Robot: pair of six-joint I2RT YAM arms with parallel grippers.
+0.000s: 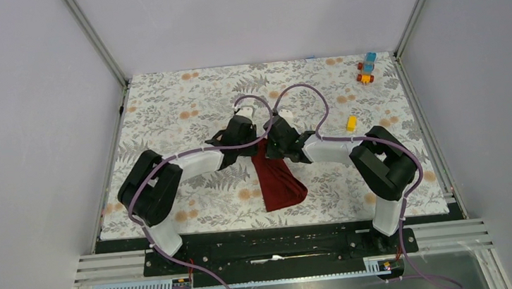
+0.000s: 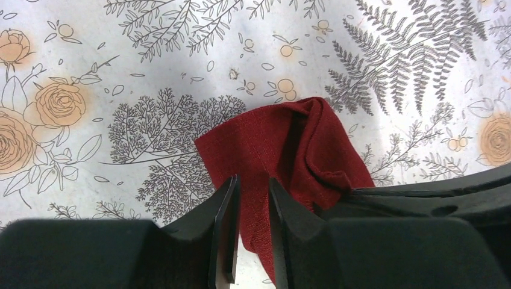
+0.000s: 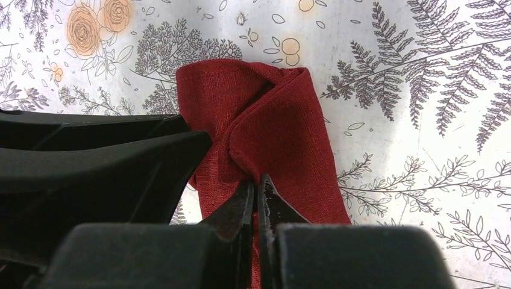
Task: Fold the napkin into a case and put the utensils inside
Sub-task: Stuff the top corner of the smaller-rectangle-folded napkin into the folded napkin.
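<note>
left arm (image 1: 191, 161): elbow bent, forearm reached inward toward table centre
left gripper (image 2: 252, 186): jaws narrowed, astride the napkin (image 2: 289, 144)
right arm (image 1: 338, 147): bent inward, mirroring
right gripper (image 3: 256, 185): jaws closed on a fold of the napkin, just beside left gripper

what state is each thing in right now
napkin: partly folded, bunched at its far end, not yet a case
left gripper: jaws narrowly apart astride the napkin, grip unclear
right gripper: shut, pinching a napkin fold
yellow block: lying loose, untouched

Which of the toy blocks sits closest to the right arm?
The yellow block, alone just beyond the right arm; the orange and blue blocks cluster in the far right corner.
</note>
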